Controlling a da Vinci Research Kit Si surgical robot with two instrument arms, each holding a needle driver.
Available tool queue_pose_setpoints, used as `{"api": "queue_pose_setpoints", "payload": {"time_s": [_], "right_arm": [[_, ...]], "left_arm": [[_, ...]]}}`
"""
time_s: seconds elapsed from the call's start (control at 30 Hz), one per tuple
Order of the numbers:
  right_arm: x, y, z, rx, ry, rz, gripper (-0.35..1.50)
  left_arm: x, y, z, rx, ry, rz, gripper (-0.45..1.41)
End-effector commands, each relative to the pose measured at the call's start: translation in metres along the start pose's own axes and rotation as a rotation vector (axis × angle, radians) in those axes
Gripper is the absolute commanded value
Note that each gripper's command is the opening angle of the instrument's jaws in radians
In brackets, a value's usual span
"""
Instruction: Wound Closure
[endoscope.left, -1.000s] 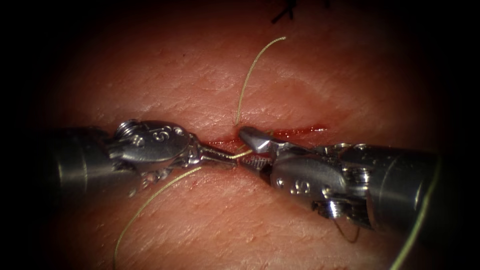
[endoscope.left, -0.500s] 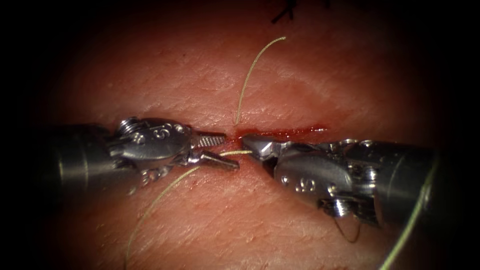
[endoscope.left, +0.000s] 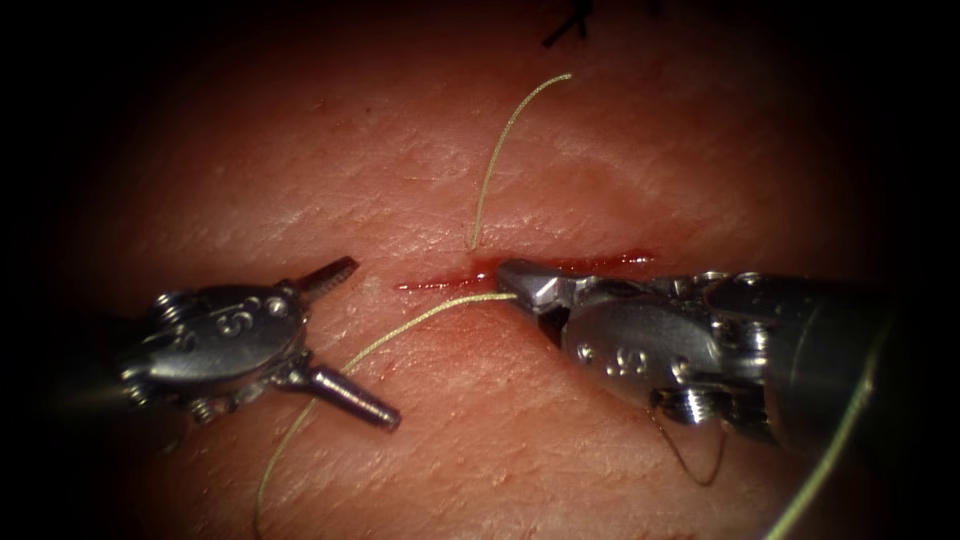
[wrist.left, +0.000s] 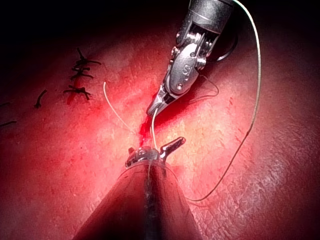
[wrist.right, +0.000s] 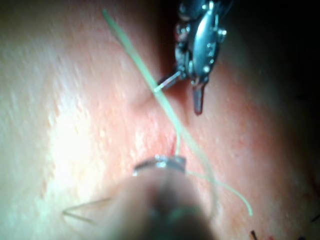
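At the middle of the cut (endoscope.left: 520, 270), the right tool (endoscope.left: 512, 284) has its fingers together, clamped on the thread (endoscope.left: 400, 330) right where the strand reaches their tips. To the left of that, well clear of the cut, the left tool (endoscope.left: 345, 340) has its fingers spread wide apart, one pointing far and right, the other near and right, and they hold nothing. Between the two tools the thread runs leftward from the right tool's tips, passes between the left tool's open fingers without being gripped, and curves down across the near tissue (endoscope.left: 480, 450). A second free end of thread (endoscope.left: 495, 160) rises from the far edge of the cut and arcs away over the far tissue. Red fluid (endoscope.left: 600, 263) lines the cut on either side of the right tool's tips. Dark cut ends of thread (endoscope.left: 570, 22) lie at the far edge. I cannot make out the needle.
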Motion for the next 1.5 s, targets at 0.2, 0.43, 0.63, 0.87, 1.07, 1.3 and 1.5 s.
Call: {"api": "queue_pose_setpoints", "payload": {"time_s": [0.2, 0.43, 0.63, 0.87, 1.07, 1.3, 1.5], "right_arm": [[0.0002, -0.0002, 0.0002, -0.022, 0.011, 0.012, -0.35], [0.0, 0.0003, -0.0006, -0.041, 0.021, 0.029, -0.35], [0.0004, 0.0004, -0.001, -0.045, 0.022, 0.033, -0.35], [0.0002, 0.0004, -0.0011, -0.045, 0.022, 0.033, -0.35], [0.0004, 0.0001, -0.0012, -0.05, 0.032, 0.092, -0.35], [0.002, -0.0019, -0.0027, -0.043, 0.11, 0.262, 1.01], [0.0027, -0.0036, -0.0047, -0.021, 0.137, 0.37, 1.33]], "left_arm": [[-0.003, 0.0006, 0.0012, 0.031, -0.022, 0.001, 1.28], [-0.0053, 0.0013, 0.0019, 0.009, -0.028, -0.037, 1.13], [-0.0055, 0.0012, 0.0016, -0.006, -0.03, -0.054, 0.41], [-0.0046, 0.0013, 0.0004, -0.026, -0.023, -0.09, -0.45], [-0.0034, 0.0013, -0.0012, -0.028, -0.005, -0.115, -0.45], [-0.0022, -0.0013, -0.0012, -0.022, 0.01, -0.125, -0.45], [-0.0025, -0.0037, -0.0011, -0.006, 0.015, -0.123, -0.45]]}}
